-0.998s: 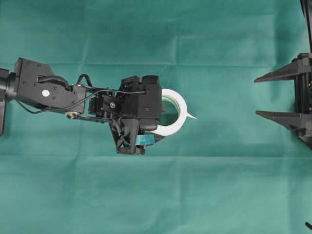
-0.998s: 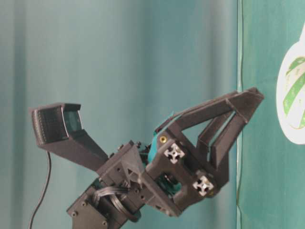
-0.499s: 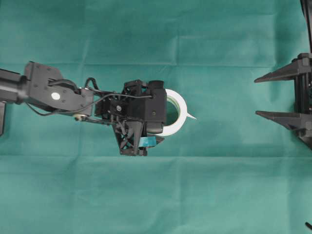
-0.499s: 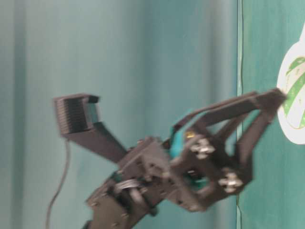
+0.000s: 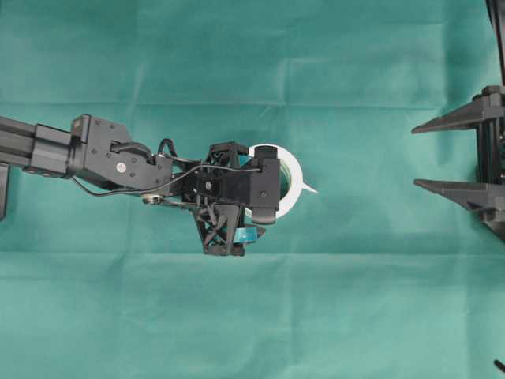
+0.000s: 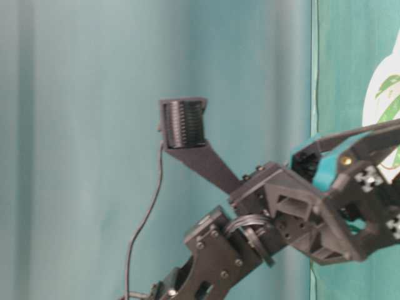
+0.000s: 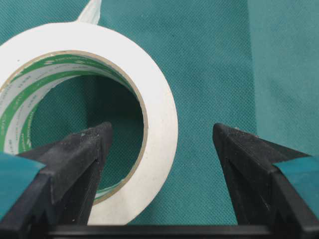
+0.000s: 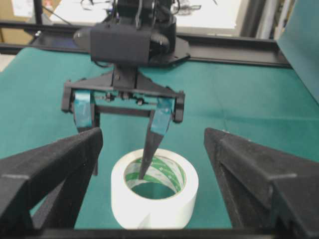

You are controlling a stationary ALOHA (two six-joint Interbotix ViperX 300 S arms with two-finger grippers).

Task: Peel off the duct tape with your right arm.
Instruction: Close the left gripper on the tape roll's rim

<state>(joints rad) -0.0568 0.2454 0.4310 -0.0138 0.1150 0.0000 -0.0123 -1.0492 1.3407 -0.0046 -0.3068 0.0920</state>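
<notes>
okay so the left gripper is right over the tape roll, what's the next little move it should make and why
Probably lower a bit more, then close. The left gripper is open and straddles the wall of the duct tape: one finger reaches into the core, the other sits outside. Pinning the roll would probably steady it for the right gripper, which waits open and well away, to take the loose pointed end.

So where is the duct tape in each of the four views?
Overhead: duct tape at centre, partly under the left hand.
Table-level: right edge, mostly cut off.
Left wrist: upper left.
Right wrist: bottom centre.
Shared landmark: its green-printed core.
</notes>
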